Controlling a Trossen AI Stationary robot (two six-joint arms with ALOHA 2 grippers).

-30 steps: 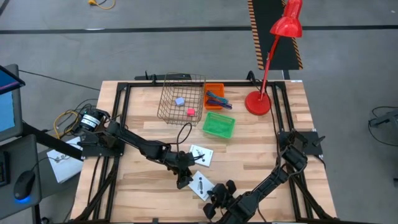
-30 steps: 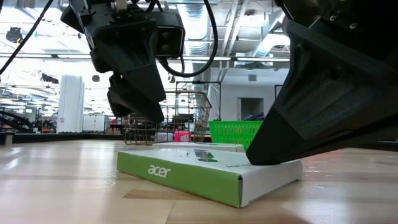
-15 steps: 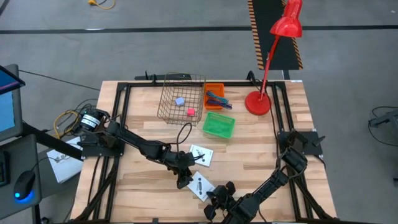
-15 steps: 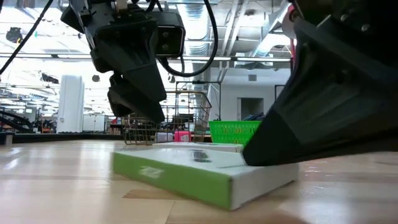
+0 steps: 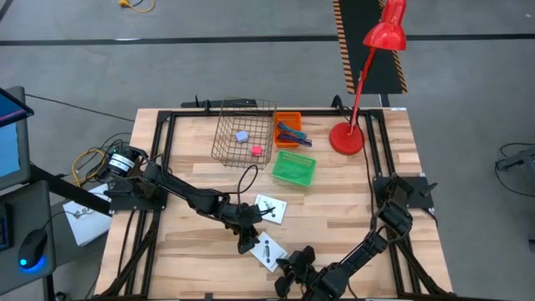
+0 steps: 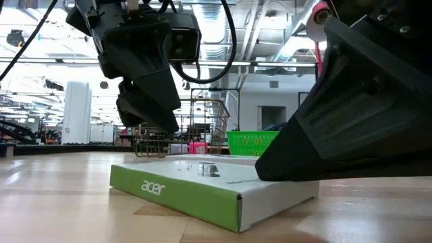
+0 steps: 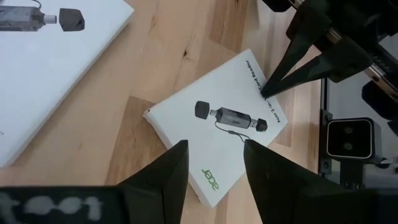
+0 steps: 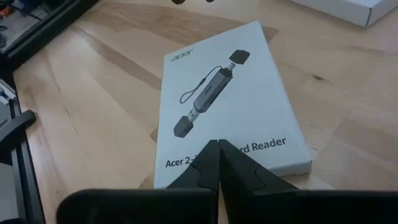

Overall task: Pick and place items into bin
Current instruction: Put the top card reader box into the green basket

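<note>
A flat white packet (image 5: 267, 250) with a green edge and a printed dark card reader lies on the desk directly below the left hand (image 5: 245, 242), its near end touched by the closed tip of the right hand (image 8: 214, 163). A second white packet (image 5: 271, 209) lies flat just beyond the left hand.

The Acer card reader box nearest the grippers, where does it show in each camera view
High view: Acer card reader box, near table edge.
Low view: centre foreground, green side forward.
Left wrist view: middle.
Right wrist view: centre.
Shared landmark: the shut right gripper pressing on the box's edge.
</note>
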